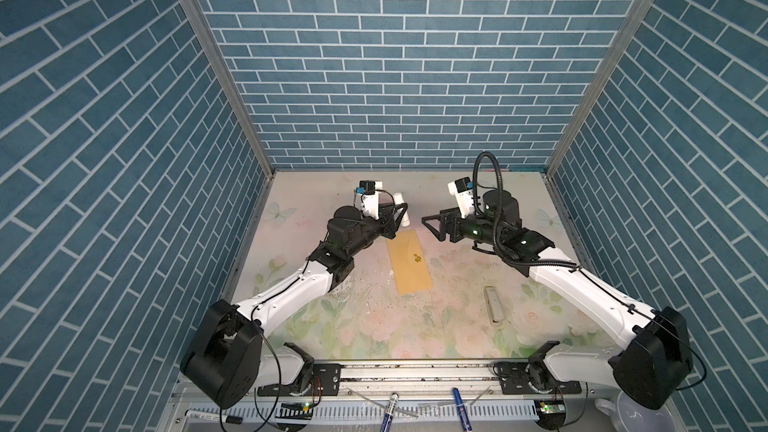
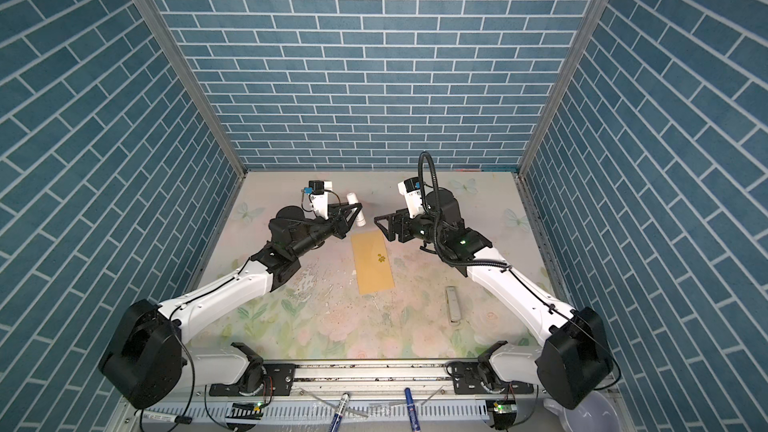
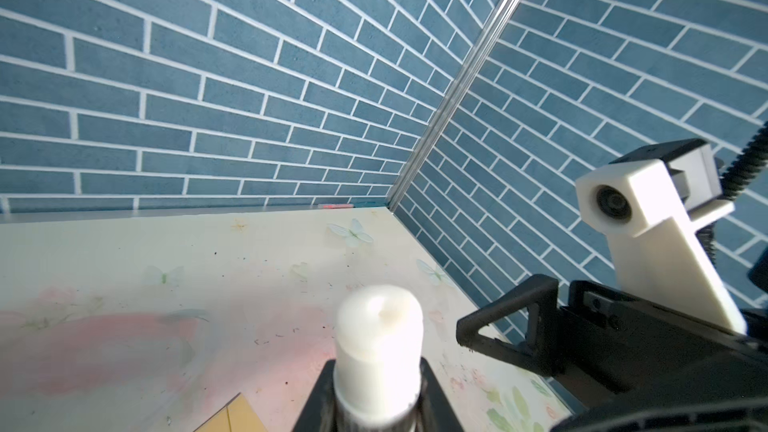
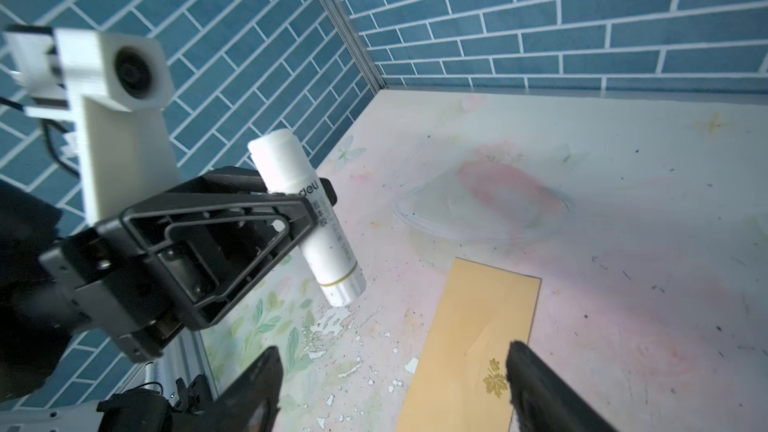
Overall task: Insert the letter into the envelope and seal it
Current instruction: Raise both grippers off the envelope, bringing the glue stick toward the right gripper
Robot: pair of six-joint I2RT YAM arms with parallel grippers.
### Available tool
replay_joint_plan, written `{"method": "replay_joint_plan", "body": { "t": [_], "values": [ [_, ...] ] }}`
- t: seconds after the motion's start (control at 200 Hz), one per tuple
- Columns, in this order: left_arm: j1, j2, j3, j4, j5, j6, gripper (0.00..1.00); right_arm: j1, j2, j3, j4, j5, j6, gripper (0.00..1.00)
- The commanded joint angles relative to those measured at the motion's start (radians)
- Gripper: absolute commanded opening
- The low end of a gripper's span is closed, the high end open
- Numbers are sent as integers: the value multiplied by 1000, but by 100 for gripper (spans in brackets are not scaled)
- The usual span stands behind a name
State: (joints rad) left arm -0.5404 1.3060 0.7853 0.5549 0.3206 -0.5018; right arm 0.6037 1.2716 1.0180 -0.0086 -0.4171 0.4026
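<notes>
light: bright, even | shadows: soft | blur: glue stick point(image 3: 378, 351) close-up | edges: wide-angle bending

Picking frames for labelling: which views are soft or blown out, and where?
Left wrist view: the glue stick sits close to the lens, soft and washed out. Right wrist view: the envelope is fairly sharp; the right hand shows dark, blurred fingertips. Both top views: sharp, walls splayed by the wide lens.

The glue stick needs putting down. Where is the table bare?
Bare: the table's far strip by the back wall, and the near strip between envelope and front rail. Crowded: around the envelope's far end, where left tool, glue stick and right tool meet.
</notes>
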Motion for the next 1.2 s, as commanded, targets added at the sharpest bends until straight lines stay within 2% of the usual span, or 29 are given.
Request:
{"method": "replay_joint_plan", "body": {
  "t": [0.0,0.12,0.275,0.645,1.195],
  "values": [
    [14,-34,8,57,106,-59,0,-21,-16,-42,109,-183,21,84],
    [17,-54,-1,117,134,-110,0,-21,15,-62,231,-328,80,78],
    [17,-61,-12,206,146,-198,0,-20,68,-63,329,-416,143,72],
    [18,-28,-9,353,161,-328,0,-13,121,-51,463,-466,218,60],
    [18,-25,-5,331,164,-332,0,9,151,-4,529,-474,242,49]
  ]
}}
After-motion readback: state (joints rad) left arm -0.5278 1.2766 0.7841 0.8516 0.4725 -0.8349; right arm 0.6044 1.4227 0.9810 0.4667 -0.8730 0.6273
